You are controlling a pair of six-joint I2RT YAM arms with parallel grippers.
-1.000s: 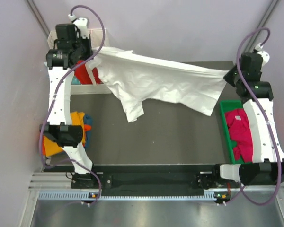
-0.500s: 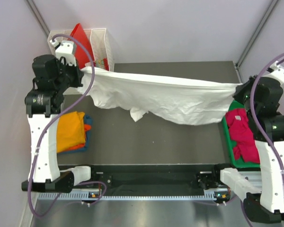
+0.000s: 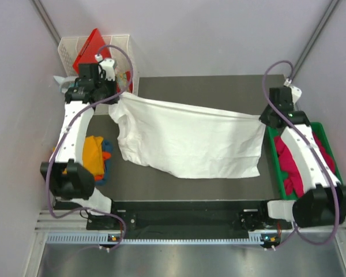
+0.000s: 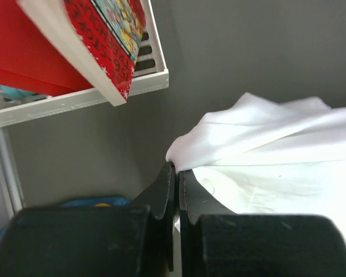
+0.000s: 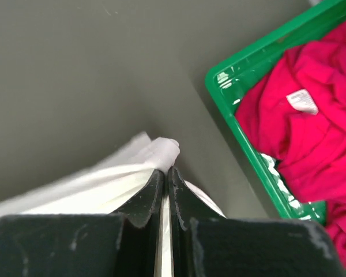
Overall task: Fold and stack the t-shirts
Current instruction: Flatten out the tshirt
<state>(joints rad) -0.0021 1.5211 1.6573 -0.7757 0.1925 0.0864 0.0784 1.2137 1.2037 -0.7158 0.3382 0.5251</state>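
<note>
Limp, light white t-shirt sags between left gripper and right gripper, each clamped tight on a bunched corner at its tip; corners judged the best holds.

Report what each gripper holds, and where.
Both hold the white t-shirt: the left gripper pinches its far left corner, the right gripper its far right corner.

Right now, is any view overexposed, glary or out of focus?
Left wrist: the white t-shirt blows out at lower right, and the left gripper base is soft. Right wrist: small glare on the green bin rim; right gripper base soft. Top external: evenly lit, sharp.
</note>
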